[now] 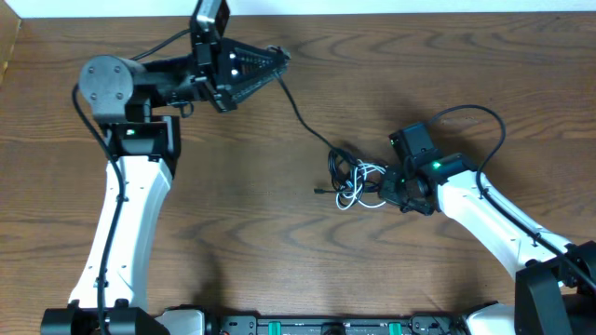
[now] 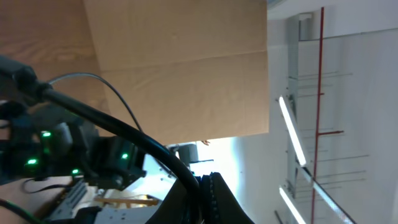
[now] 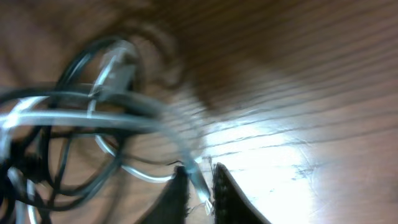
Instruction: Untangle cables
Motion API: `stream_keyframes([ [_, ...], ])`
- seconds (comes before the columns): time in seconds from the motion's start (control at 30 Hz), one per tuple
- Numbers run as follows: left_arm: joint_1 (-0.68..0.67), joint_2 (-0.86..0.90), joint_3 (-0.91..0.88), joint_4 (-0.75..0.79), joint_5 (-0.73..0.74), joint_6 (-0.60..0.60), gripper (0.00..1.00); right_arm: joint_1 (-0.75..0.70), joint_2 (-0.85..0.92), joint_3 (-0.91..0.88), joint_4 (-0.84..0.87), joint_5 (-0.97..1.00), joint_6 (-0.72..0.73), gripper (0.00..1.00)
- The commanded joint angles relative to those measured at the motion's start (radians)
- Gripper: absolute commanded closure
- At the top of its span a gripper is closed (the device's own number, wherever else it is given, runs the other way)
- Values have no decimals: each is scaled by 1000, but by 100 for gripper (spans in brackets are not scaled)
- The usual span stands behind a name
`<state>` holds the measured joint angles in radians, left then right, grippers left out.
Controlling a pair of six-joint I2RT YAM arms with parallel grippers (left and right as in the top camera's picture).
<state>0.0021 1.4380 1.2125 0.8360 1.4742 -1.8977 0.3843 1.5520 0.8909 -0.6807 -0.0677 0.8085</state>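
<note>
A tangle of thin black cables [image 1: 341,167] and a white cable [image 1: 358,199] lies on the wooden table [image 1: 279,242], right of centre. One black cable [image 1: 300,119] runs from the tangle up and left to my left gripper [image 1: 279,59], which is shut on it. In the left wrist view the shut fingers [image 2: 208,190] point up at the room with the black cable [image 2: 180,174] beside them. My right gripper [image 1: 391,186] is at the tangle's right edge. In the right wrist view its fingers [image 3: 200,186] pinch the white cable [image 3: 196,171]; black loops [image 3: 68,68] lie to the left.
A cardboard wall [image 2: 180,68] stands behind the table in the left wrist view. The right arm's own thick black cable [image 1: 484,116] arcs above its wrist. The left arm's base [image 1: 112,84] sits at the lower left.
</note>
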Motion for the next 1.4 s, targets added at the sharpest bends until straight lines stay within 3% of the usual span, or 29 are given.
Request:
stream_keyframes([
  [0.0, 30, -18, 2, 6, 52, 42, 92, -17, 4, 8, -3, 15, -2, 60],
  [0.07, 34, -18, 2, 6, 52, 42, 92, -18, 4, 8, -3, -19, -9, 42],
  [0.33, 31, -18, 1, 6, 55, 43, 92, -18, -16, 13, 119, -301, -179, 14],
  [0.67, 5, -18, -1, 6, 55, 43, 93, -17, -209, 41, 293, -600, -267, 6],
  [0.77, 5, -18, -1, 6, 50, 43, 93, -16, -284, 41, 335, -605, -261, 1],
  [0.93, -15, -18, -1, 6, 25, 42, 92, -16, -340, 41, 357, -604, -217, 1],
  [1.2, -81, -18, -1, -84, -29, 69, 93, -12, -333, 40, 333, -589, -178, 1],
  [1.37, -101, -16, -1, -118, -67, 72, 92, 27, -321, 40, 329, -589, -230, 1],
])
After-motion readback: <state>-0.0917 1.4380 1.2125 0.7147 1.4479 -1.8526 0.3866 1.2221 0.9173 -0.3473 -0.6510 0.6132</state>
